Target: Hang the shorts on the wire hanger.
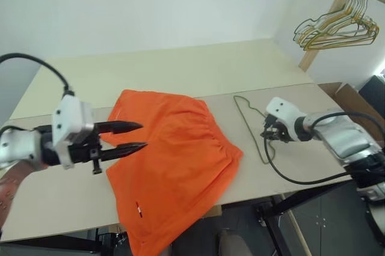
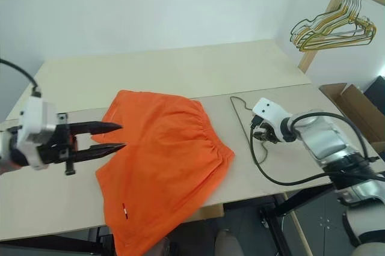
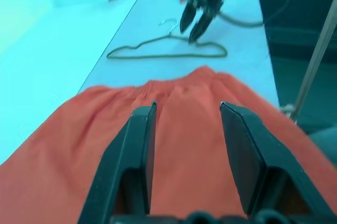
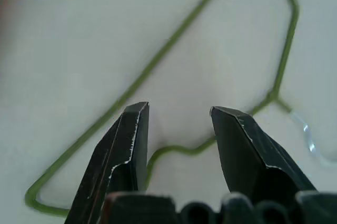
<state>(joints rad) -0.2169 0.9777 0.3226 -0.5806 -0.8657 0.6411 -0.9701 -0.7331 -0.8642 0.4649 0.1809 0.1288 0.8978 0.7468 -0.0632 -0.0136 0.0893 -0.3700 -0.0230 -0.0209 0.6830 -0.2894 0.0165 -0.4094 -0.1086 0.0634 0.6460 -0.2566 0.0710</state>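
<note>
Shorts [image 1: 171,163]: bright orange, spread flat on the bench [image 1: 180,70], gathered waistband on the side facing the wire hanger, one leg spilling over the near bench edge. Small white tag near that hanging hem.

Wire hanger [image 1: 252,128]: single thin olive wire, lying flat on bare bench just beside the shorts' waistband, not touching the fabric. Hook end points away toward the end edge of the bench.

Left pincer [image 1: 135,137]: hovering over the shorts' leg edge on the side away from the wire hanger, pointing roughly level across the fabric. Fingers parted about halfway, nothing between them.

Right pincer [image 4: 179,129]: tipped down right over the wire hanger, fingers apart with a bend of the wire showing in the gap. Can't tell if the tips touch the wire, but it's not clamped on anything.

Open room: big stretch of bare bench beyond the shorts, all the way to the wall; a narrow bare strip past the wire hanger before the bench's end edge.

Hanger bunch [image 1: 337,27]: gold and green ones clustered on a wooden rack [image 1: 328,18], well beyond the wire hanger, off the bench.
</note>
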